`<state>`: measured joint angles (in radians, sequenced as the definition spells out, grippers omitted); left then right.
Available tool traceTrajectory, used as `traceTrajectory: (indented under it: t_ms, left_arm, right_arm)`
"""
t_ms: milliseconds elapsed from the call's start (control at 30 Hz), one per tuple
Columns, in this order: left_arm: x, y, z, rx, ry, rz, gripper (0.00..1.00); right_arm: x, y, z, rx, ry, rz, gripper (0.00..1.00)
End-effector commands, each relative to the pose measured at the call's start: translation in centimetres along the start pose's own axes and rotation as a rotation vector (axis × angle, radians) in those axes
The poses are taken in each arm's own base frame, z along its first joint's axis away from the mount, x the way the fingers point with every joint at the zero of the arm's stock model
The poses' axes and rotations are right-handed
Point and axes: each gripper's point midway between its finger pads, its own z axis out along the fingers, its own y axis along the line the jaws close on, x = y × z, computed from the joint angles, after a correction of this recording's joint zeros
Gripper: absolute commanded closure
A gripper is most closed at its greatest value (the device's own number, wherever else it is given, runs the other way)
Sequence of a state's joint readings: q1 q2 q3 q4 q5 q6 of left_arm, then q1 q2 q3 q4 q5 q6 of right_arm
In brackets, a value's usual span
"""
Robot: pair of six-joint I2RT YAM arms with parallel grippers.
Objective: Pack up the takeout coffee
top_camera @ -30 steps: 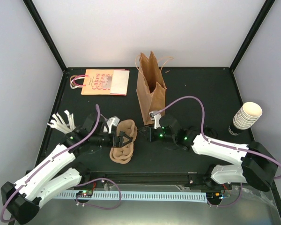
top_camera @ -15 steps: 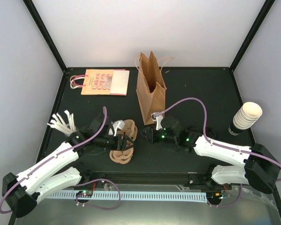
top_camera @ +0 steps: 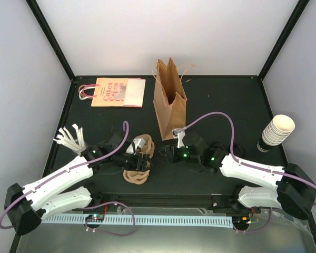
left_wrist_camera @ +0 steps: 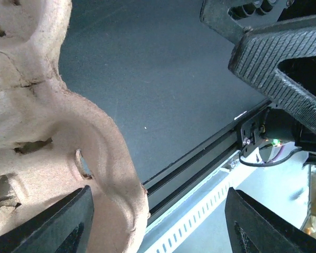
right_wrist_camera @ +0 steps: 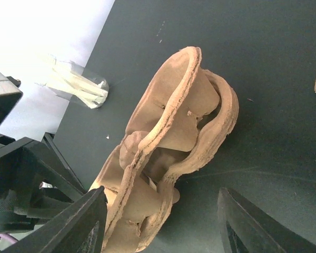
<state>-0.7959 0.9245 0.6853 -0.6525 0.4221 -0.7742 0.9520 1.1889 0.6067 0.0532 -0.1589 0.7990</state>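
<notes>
The takeout coffee does not show clearly in any view; a dark shape [top_camera: 263,145] at the foot of the stack of lidless cups [top_camera: 278,129], near the right edge of the table [top_camera: 221,105], may be its black lid, but it is too small to tell; it stands well apart from both arms. The brown paper bag [top_camera: 169,103] stands upright at mid-table with its mouth open upward, presumably so that a cup can go straight down into it; whether anything is inside is hidden. Near it, toward the arms, lie the pulp cup trays [top_camera: 139,158], nested together; both arms are at them rather than at a cup, most likely to part one tray as a carrier. The left gripper [left_wrist_camera: 158,211] is spread, the trays' rim beside one finger and clear of the other; the right gripper [right_wrist_camera: 162,211] is likewise spread, just to the right of the trays with nothing between its fingers. A clear cup of stirrers [right_wrist_camera: 76,84] sits off to the left, outside the work.
</notes>
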Motion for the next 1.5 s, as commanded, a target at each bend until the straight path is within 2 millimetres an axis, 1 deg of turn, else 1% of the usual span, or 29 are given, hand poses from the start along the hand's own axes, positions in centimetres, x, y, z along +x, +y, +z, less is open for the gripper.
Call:
traceTrajectory:
  t_ms: [0,100,467,600,733,800,1067,1233,1333,1467]
  left_arm:
    - [-0.9,-1.1,-0.7,-0.028,-0.027,0.015,0.29]
    - [-0.8,-1.3,-0.5,-0.035,-0.014,0.015,0.3]
    - [-0.2,-1.7,0.0,-0.032,0.03,-0.002,0.38]
    - [0.0,-2.0,0.4,-0.015,0.062,-0.006,0.43]
    - [0.1,-1.8,0.8,-0.021,0.081,-0.014,0.46]
    - [0.0,-1.8,0.9,-0.024,0.078,-0.013,0.49]
    - [-0.3,-0.7,1.1,-0.093,0.066,-0.018,0.5]
    - [-0.6,-0.7,1.3,-0.099,0.061,-0.01,0.5]
    - [-0.8,-0.3,1.5,-0.12,0.063,-0.012,0.5]
    - [-1.1,0.2,1.3,-0.156,0.047,-0.012,0.55]
  right_arm:
    - [0.0,-0.1,-0.4,-0.008,-0.011,0.006,0.39]
    - [0.2,-0.1,-0.4,-0.014,-0.004,0.009,0.39]
    - [0.9,0.1,-0.2,-0.05,0.014,0.032,0.39]
    - [1.0,0.1,-0.2,-0.054,0.014,0.034,0.39]
    - [1.2,0.0,-0.1,-0.058,0.018,0.034,0.4]
    - [1.3,0.1,0.1,-0.065,0.026,0.035,0.4]
    - [2.0,-0.2,0.6,-0.067,0.056,0.045,0.41]
    - [2.8,-0.1,0.9,-0.091,0.085,0.073,0.45]
    - [3.2,0.0,1.2,-0.108,0.104,0.095,0.5]
    - [3.8,0.1,1.4,-0.127,0.125,0.136,0.56]
